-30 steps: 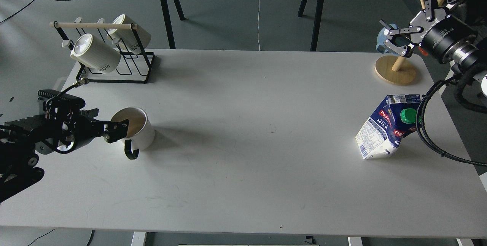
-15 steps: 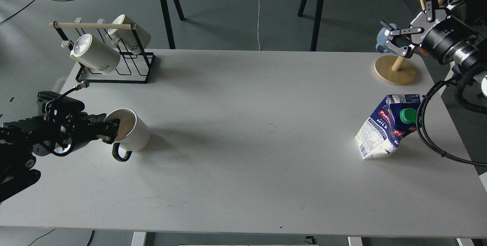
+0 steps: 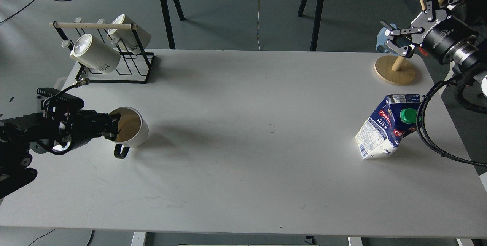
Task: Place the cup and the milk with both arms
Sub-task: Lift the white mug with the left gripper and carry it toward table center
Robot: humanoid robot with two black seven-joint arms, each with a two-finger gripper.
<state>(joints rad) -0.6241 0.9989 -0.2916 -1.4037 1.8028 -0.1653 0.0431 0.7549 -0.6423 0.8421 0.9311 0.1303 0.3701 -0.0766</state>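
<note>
Cup point(image 3: 131, 131) at nine o'clock, left pincer point(image 3: 112, 126) gripping its rim.
Tilting risks toppling; right pincer point(image 3: 412, 11) is hanging released.

I see a sharp, clear picture with soft, even light. The white table point(image 3: 243, 170) looks bright, the floor darker. The cup point(image 3: 131, 127) and the milk carton point(image 3: 384, 128) throw soft shadows. No glare or blur.
</note>
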